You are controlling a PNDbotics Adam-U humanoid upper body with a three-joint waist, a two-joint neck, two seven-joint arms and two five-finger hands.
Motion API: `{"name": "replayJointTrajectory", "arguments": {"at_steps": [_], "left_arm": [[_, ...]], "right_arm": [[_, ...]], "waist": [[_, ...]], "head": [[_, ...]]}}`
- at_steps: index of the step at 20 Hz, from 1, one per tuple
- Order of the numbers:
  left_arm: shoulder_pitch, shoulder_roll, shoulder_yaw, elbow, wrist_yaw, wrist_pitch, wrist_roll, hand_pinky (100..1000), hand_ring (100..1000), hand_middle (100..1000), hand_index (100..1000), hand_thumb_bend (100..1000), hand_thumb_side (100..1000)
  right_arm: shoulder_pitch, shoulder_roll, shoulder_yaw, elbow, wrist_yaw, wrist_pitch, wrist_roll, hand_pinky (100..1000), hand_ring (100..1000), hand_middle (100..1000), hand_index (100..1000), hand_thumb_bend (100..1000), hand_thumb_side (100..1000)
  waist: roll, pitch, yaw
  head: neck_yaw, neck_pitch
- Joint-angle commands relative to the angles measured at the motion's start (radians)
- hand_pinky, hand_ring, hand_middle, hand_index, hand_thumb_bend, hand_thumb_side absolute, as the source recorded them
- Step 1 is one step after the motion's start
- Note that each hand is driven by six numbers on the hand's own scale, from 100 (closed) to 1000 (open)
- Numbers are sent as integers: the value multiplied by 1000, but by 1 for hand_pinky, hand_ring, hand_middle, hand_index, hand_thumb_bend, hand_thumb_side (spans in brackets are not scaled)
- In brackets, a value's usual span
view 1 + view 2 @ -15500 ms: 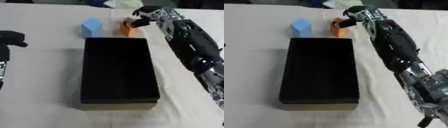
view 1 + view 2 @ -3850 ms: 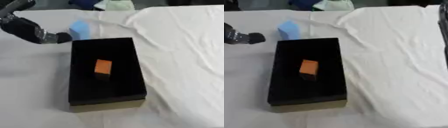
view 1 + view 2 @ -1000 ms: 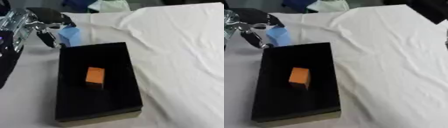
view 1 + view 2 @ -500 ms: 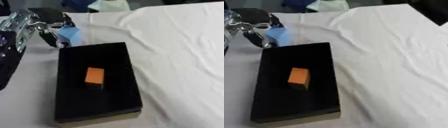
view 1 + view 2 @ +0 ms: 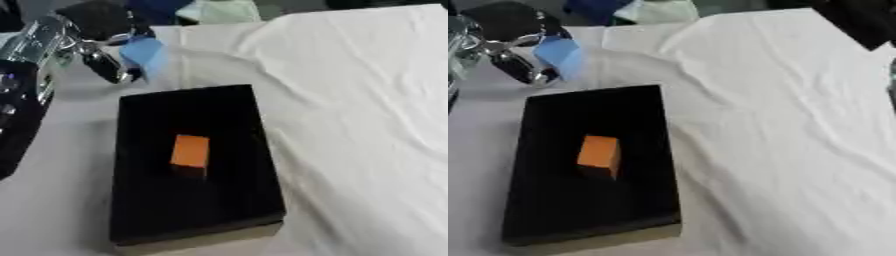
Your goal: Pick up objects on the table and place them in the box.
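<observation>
A: What shows on the left side?

B: The robot's black and silver left hand [image 5: 98, 37] reaches in from the upper left, its fingers [image 5: 112, 70] curled round a light blue block [image 5: 144, 52]. The block sits just beyond the far end of the box, near its left corner, and appears tilted in the grasp; whether it touches the cloth I cannot tell.

A: And further right?

B: A long black rectangular box [image 5: 140, 210] lies on the table [image 5: 367, 150], which is covered in rumpled white cloth. The box's long axis runs from near to far, its far end leaning slightly left. Inside, about the middle, rests a small orange cube.

A: The right hand?

B: Only a bit of it shows, at the right edge of the right eye view.
</observation>
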State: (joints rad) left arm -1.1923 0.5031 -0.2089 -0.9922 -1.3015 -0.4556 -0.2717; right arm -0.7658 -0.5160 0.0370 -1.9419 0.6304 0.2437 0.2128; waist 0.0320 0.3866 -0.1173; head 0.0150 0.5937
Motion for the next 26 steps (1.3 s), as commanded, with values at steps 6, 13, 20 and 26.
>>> {"name": "replayJointTrajectory", "arguments": {"at_steps": [6,13,20,26], "left_arm": [[-3,56,-51,-125,147,-2,-71,629,506,376,523,100,257],[73,125,-140,-346,460,80,-185,632,506,391,540,100,327],[176,208,-204,-686,586,178,-238,640,487,387,538,100,313],[212,208,-241,-879,614,222,-299,639,494,393,544,100,323]], "right_arm": [[-6,-9,-12,-2,23,-6,5,864,782,635,889,100,976],[14,-8,-14,0,31,-9,9,864,782,632,888,100,972],[18,-1,-12,-3,36,-12,11,864,783,636,887,100,968],[17,5,-12,-6,36,-13,13,864,784,640,886,100,972]], "waist": [[-8,-58,37],[-11,-85,87],[-14,-98,108],[-20,-94,107]], "head": [[-21,33],[-48,63],[-67,78],[-77,87]]}}
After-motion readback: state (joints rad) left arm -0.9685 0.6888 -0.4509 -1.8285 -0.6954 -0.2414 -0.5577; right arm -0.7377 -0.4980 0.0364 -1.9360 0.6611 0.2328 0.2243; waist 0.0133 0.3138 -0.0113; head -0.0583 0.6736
